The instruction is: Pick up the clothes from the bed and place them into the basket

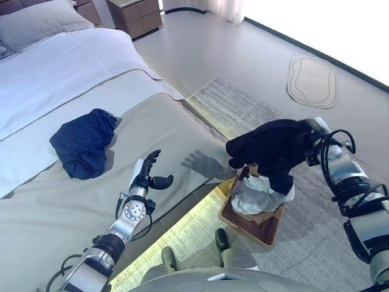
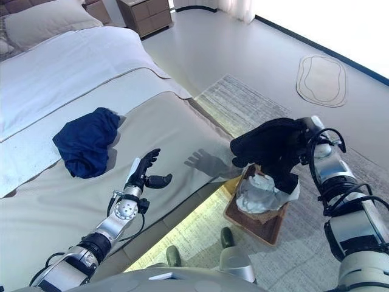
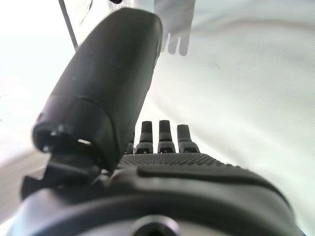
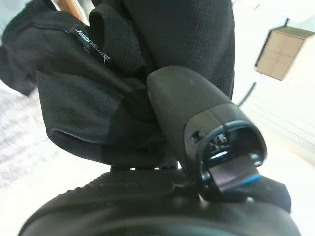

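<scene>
A dark blue garment [image 1: 85, 143] lies crumpled on the beige bed cover [image 1: 55, 213]. My left hand [image 1: 148, 173] is open and empty well above the cover, to the right of the blue garment; in the left wrist view its fingers [image 3: 159, 133] are straight. My right hand [image 4: 162, 206] is shut on a black garment [image 1: 273, 149] and holds it in the air over the brown basket [image 1: 258, 230] on the floor beside the bed. White cloth [image 1: 258, 191] lies in the basket.
A grey patterned rug [image 1: 243, 115] lies under the basket along the bed's edge. A small oval mat [image 1: 311, 82] lies on the floor further off. A wooden nightstand [image 1: 135, 15] and a pillow [image 1: 36, 21] are at the head of the bed.
</scene>
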Tool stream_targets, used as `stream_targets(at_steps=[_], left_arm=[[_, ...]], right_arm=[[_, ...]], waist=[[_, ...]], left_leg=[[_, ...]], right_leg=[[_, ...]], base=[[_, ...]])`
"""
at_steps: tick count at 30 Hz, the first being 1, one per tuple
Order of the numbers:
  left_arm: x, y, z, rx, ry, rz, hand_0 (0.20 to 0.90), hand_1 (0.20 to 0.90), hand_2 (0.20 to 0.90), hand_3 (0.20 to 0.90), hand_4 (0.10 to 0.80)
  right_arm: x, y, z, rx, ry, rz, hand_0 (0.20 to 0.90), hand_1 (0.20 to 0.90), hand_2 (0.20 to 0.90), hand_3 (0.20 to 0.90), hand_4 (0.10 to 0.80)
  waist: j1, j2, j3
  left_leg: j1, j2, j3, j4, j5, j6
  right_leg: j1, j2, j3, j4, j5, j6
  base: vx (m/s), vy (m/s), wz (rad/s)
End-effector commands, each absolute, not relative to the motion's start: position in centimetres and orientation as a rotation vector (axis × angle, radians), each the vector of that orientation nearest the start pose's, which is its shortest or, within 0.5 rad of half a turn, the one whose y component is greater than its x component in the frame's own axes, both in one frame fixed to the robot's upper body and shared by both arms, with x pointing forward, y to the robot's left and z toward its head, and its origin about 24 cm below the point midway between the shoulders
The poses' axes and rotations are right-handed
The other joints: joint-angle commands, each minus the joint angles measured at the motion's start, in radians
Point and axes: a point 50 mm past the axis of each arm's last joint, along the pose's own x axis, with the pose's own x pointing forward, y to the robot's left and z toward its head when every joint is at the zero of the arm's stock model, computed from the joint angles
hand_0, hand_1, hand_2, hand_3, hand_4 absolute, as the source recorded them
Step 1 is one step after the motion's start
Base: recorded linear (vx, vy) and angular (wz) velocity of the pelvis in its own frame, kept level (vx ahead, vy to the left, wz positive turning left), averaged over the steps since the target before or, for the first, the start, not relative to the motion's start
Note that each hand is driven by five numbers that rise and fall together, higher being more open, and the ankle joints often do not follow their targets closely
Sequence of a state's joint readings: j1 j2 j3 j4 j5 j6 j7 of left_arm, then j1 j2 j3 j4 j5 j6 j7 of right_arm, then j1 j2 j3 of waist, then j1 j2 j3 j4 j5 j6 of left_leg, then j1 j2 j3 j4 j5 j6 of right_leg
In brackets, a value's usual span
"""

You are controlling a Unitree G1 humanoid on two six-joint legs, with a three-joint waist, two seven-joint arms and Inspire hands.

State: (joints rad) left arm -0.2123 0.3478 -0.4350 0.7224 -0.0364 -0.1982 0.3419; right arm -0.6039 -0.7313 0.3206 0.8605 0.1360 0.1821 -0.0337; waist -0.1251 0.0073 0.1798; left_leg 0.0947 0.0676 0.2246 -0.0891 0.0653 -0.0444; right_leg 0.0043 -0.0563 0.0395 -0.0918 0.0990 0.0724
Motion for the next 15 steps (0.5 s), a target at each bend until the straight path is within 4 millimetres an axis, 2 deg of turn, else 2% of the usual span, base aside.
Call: stream_targets(at_steps=[1, 10, 15], left_arm=[[28.4, 17.9, -2.2, 0.575, 0.132, -0.018, 0.9, 0.9, 0.9, 0.9, 0.8], [28.6, 17.3, -2.0, 0.572, 0.118, -0.037, 0.9, 0.9, 0.9, 0.9, 0.8], [28.8, 17.1, -1.9, 0.575, 0.112, -0.047, 0.9, 0.9, 0.9, 0.9, 0.8]], right_arm=[[34.2, -33.7, 10.1, -0.73, 0.334, -0.305, 0.3, 0.3, 0.3, 0.2, 0.1], [31.7, -33.3, 3.5, -0.706, 0.591, -0.307, 0.3, 0.3, 0.3, 0.2, 0.1], [30.4, -33.7, 1.8, -0.685, 0.663, -0.327, 0.3, 0.3, 0.3, 0.2, 0.1]], waist=[[0.014, -0.021, -0.086], [0.033, -0.014, -0.076], [0.041, -0.012, -0.071]], left_leg=[[0.004, -0.045, -0.048, 0.002, -0.072, 0.025], [0.003, -0.048, -0.061, 0.002, -0.069, 0.03], [0.001, -0.049, -0.068, 0.002, -0.067, 0.032]], right_leg=[[-0.007, 0.031, -0.03, 0.007, 0.022, 0.004], [-0.002, 0.026, -0.038, 0.007, 0.024, 0.005], [0.001, 0.024, -0.043, 0.005, 0.027, 0.006]], base=[[-0.004, -0.001, 0.07], [0.002, -0.008, 0.04], [-0.002, -0.006, 0.02]])
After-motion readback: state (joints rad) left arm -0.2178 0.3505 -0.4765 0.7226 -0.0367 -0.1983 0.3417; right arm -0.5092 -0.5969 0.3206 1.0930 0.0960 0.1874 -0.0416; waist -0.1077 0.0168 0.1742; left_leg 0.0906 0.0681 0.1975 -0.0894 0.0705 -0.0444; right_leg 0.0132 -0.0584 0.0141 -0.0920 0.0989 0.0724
